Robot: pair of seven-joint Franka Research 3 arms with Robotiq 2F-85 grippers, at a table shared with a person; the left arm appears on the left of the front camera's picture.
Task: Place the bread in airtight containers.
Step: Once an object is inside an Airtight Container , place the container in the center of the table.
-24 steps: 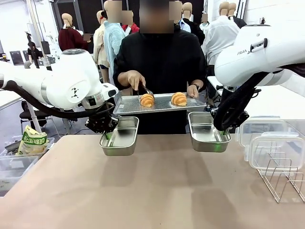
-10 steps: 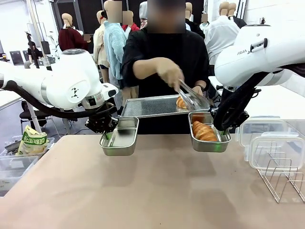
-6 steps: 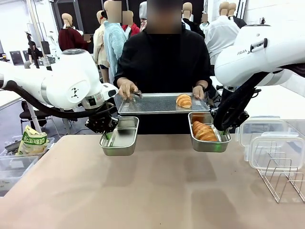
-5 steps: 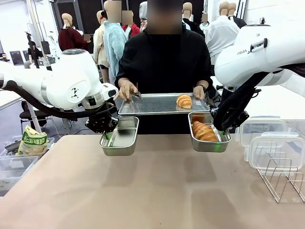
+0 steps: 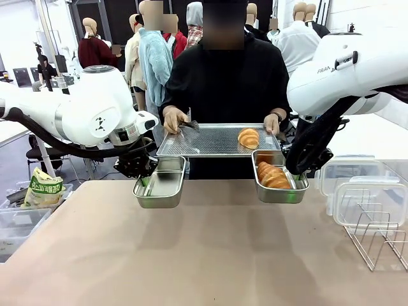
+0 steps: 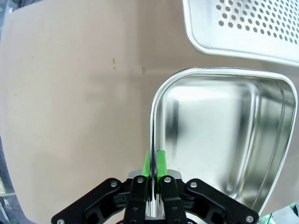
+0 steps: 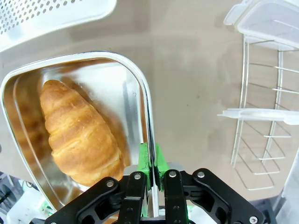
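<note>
Gripping pan rims: left gripper [image 6: 154, 162] jaws clamped on the rim of an empty shiny rectangular steel pan [image 6: 212, 135]; right gripper [image 7: 150, 162] clamped on a matching steel pan [image 7: 125, 86] — golden-brown ridged croissant [image 7: 79, 133] lies inside. Second croissant [image 5: 248, 138] sits on the person's perforated metal tray [image 5: 203, 144].

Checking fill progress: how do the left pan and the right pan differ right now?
The left pan is empty; the right pan holds a croissant. The left gripper clamps the left pan's left rim; the right gripper clamps the right pan's right rim. Both are shiny steel, lidless.
</note>
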